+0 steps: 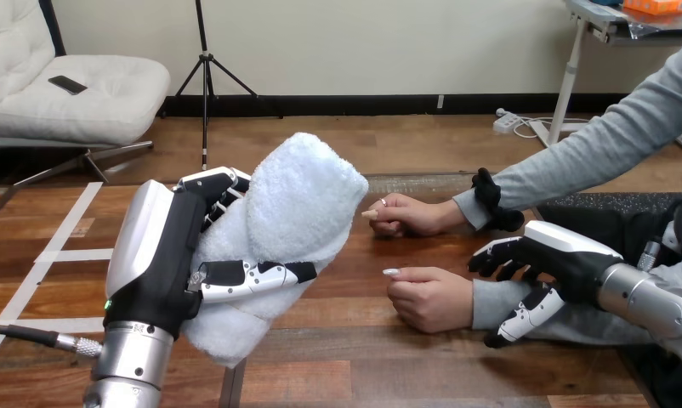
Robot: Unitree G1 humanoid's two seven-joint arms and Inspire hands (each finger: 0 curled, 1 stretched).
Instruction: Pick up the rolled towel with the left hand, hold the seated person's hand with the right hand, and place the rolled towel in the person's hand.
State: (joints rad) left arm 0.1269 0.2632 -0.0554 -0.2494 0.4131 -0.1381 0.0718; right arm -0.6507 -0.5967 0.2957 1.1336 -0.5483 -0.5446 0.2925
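My left hand (163, 255) is shut on the rolled white towel (304, 204) and holds it up above the table's left half, the towel's upper end tilted to the right. The person's nearer hand (431, 297) rests on the table as a loose fist, thumb on top. My right hand (567, 255) is at that hand's grey-sleeved wrist (491, 299). Its fingers are open at the wrist's far side and its thumb lies across the near side. The towel's tip is a short way left of the person's farther hand (406, 214), which also rests on the table.
The wooden table (389, 357) has white tape lines (61, 255) at its left. The person's grey-sleeved arm (593, 153) comes in from the upper right. A dark mat (601, 212) lies at the table's right edge.
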